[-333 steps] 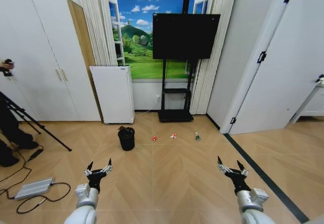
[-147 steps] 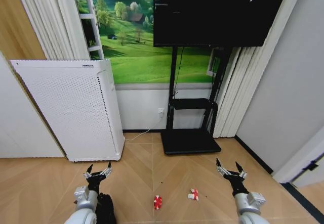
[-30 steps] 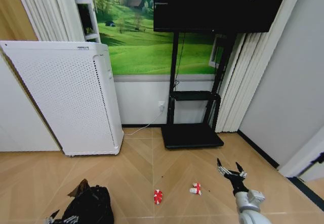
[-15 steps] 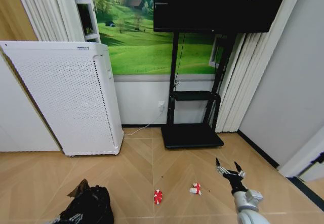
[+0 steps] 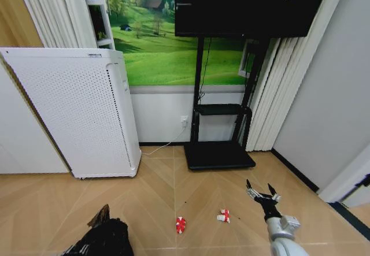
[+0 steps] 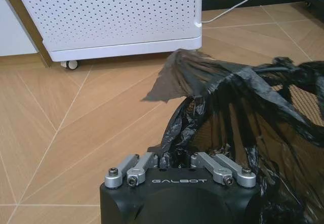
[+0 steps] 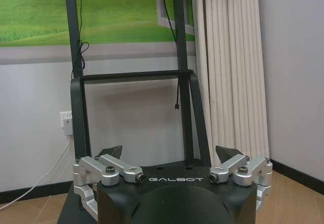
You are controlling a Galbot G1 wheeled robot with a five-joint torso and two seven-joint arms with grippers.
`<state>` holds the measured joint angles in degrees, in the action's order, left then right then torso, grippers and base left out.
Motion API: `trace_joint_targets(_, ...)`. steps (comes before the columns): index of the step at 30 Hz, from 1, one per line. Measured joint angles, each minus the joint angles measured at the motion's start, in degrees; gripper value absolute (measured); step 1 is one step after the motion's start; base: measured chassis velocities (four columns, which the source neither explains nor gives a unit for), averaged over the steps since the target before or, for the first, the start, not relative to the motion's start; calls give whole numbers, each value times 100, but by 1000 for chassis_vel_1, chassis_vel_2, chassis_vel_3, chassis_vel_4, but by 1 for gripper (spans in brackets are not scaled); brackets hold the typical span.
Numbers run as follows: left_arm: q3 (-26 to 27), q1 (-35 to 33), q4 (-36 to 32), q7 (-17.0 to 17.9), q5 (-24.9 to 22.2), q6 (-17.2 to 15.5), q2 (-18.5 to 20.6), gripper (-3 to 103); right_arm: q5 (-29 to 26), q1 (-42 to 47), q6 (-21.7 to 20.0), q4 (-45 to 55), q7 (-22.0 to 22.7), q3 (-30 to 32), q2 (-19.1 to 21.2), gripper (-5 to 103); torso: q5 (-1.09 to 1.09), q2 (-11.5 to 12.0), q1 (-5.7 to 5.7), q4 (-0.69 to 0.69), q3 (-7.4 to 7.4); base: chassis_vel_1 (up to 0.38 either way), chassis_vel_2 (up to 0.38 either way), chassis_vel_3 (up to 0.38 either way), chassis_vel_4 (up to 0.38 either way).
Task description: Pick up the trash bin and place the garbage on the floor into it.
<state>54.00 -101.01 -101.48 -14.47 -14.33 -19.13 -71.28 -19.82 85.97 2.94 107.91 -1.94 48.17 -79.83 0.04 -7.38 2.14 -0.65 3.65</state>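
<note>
Left wrist view: the left gripper (image 6: 177, 159) appears closed on the trash bin's (image 6: 263, 133) bag rim; lift it straight and slowly. The right gripper (image 5: 262, 195) hangs open near the garbage (image 5: 181, 224).

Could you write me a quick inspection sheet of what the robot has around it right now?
Surface: wooden floor, bare between items.
Job's things: trash bin with black bag liner; red can and red-and-white wrapper on the floor.
Clutter: nothing seen.
Claws: left claw shut on the bag liner's edge; right claw open, raised, empty.
Cables: white cord along the wall.
Surroundings: white perforated appliance, TV stand, curtains.
</note>
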Motion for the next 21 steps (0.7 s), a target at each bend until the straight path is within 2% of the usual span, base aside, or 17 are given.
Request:
trace_joint_targets(5,-14,21,2,-1,84,42,-6,15,11,-10,9,-3,19,-3,-11,100,0,0,0,1,1,0,0,0,0)
trace_joint_targets(9,-51,50,1,120,161,139,-26,15,45,-18,25,-16,62,0,-18,100,-2,0,0,2,1,0,0,0,0)
trace_joint_targets(13,-105,88,-108,359,285,365,-91,15,93,-20,61,-34,81,17,-18,100,-22,2,2,-4,3,0,0,0,0)
trace_joint_targets(16,-112,118,-351,491,336,542,-139,11,120,1,66,-28,82,16,-33,100,-10,2,2,-5,3,0,0,0,0)
trace_joint_targets(21,-133,211,-791,778,428,617,-167,6,193,50,88,5,83,20,-46,100,-7,2,2,-1,3,0,0,0,0)
